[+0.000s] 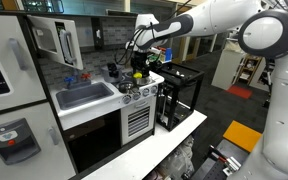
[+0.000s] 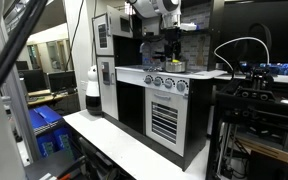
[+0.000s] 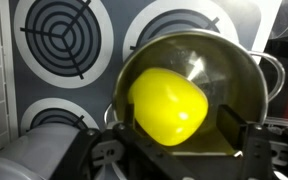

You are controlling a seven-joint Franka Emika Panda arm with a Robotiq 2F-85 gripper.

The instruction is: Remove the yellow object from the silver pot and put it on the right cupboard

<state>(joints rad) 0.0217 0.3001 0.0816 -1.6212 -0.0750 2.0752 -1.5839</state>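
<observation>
Nearest the wrist camera, the gripper (image 3: 182,138) fills the lower edge of the view, with one dark finger on each side of the yellow object. The jaws stand partly open and straddle the yellow object (image 3: 167,105). A strip of the pot's inside shows between the toy and one of the fingers (image 3: 252,145), so nothing is clamped.

The yellow object, smooth and rounded, sits inside the silver pot and takes up much of its opening. A thin looped handle (image 3: 275,72) sticks out from the pot's rim. Printed burner rings (image 3: 59,35) (dark circles on pale discs) lie on the grey stove top around the pot.

In an exterior view, the white robot arm (image 1: 219,22) reaches in from above, and the gripper (image 1: 137,62) hangs directly over the pot. A grey sink (image 1: 84,96) lies beside the pot on the toy kitchen's counter. A black open-frame cabinet (image 1: 180,95) stands on the pot's opposite side. In an exterior view taken from low down, the gripper (image 2: 171,48) is above the counter, and the pot is small but visible beneath it.
</observation>
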